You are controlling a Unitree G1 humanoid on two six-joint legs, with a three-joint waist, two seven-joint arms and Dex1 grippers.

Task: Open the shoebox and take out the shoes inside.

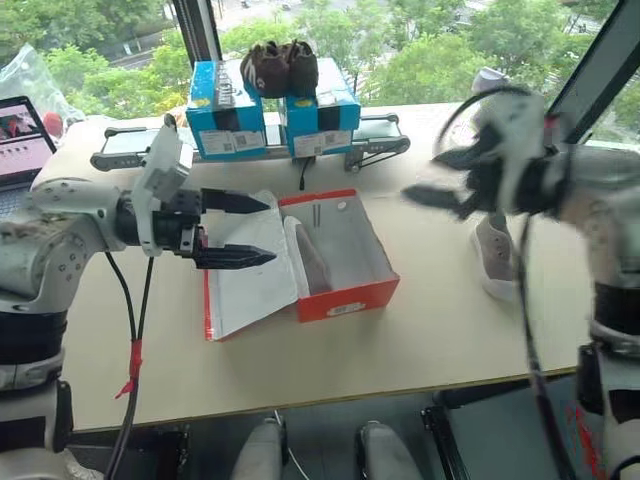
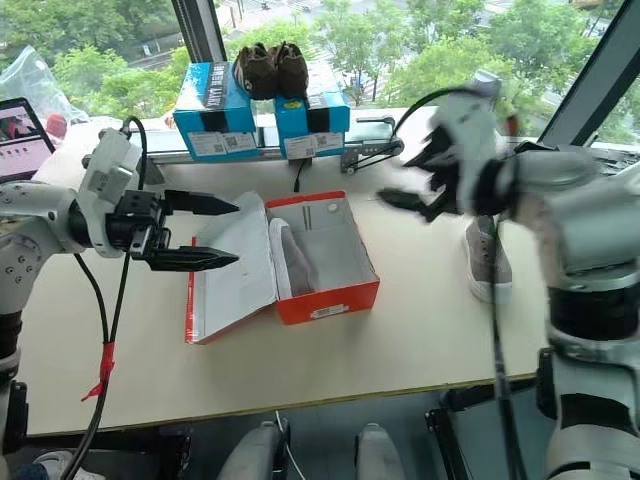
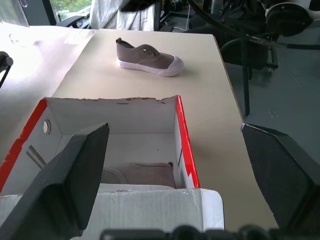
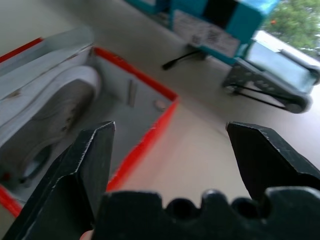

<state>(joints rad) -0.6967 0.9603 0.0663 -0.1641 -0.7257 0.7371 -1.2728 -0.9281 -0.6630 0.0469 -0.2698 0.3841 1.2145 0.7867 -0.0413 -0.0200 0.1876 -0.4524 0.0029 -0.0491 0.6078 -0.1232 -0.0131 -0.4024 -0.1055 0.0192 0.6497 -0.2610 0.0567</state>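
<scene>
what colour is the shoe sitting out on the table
Grey-taupe with a white sole; the shoe shows best in the left wrist view.

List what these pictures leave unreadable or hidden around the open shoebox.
- Shoe in the shoebox: the left wrist view shows a grey strip behind the box's near wall.
- Right pincer: motion-blurred in both eye views.
- Label on the box's front end: print too small to read.

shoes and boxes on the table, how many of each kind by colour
Grey-taupe slip-on sneakers: 2, one on the table, one inside the red shoebox
Dark brown shoes: 2, a pair on top of the blue boxes
Red shoebox: 1, lid open
Blue boxes: 2, side by side
Total: 7
</scene>
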